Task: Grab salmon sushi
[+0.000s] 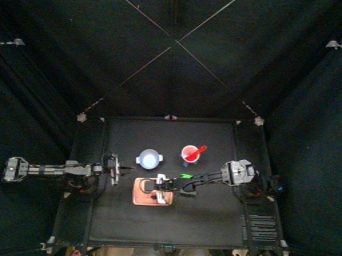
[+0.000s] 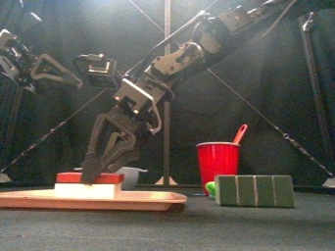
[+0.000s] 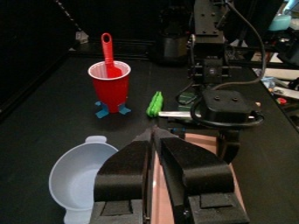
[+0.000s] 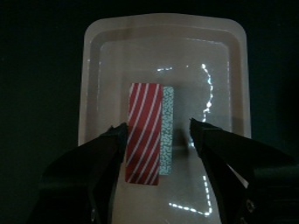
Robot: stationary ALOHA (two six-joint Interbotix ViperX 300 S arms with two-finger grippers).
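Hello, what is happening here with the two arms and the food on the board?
The right gripper hangs over the salmon sushi, which lies on a pale tray. Its jaws stand open on either side of the piece and have not closed on it. The left gripper rests with jaws shut near a white bowl. A red cup stands further back.

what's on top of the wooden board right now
A salmon sushi, red-and-white striped, lies on the board, on top of its speckled white rice base. The open right gripper hovers over it, one jaw on each side. The board around the sushi is bare.
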